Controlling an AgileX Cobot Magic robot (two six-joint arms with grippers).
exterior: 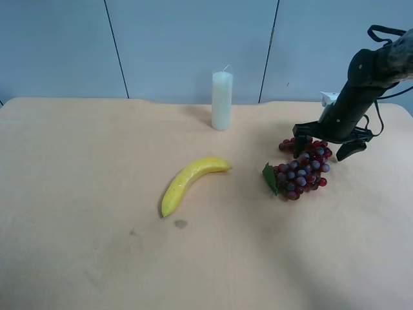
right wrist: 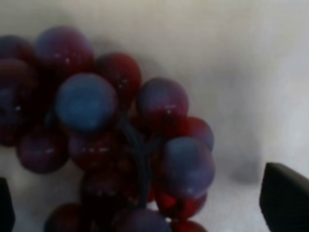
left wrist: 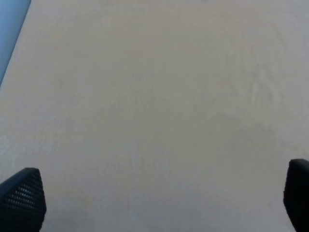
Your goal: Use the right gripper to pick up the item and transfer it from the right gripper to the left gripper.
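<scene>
High view: the right gripper (exterior: 324, 149), jaws wide, straddles the far end of the grapes (exterior: 300, 173) at the table's (exterior: 77, 194) right; banana (exterior: 190, 183) left, candle (exterior: 221, 100) far back, both apart. Right wrist: grapes between spread jaws. Left wrist: left gripper (left wrist: 159, 198) wide above tabletop.
</scene>
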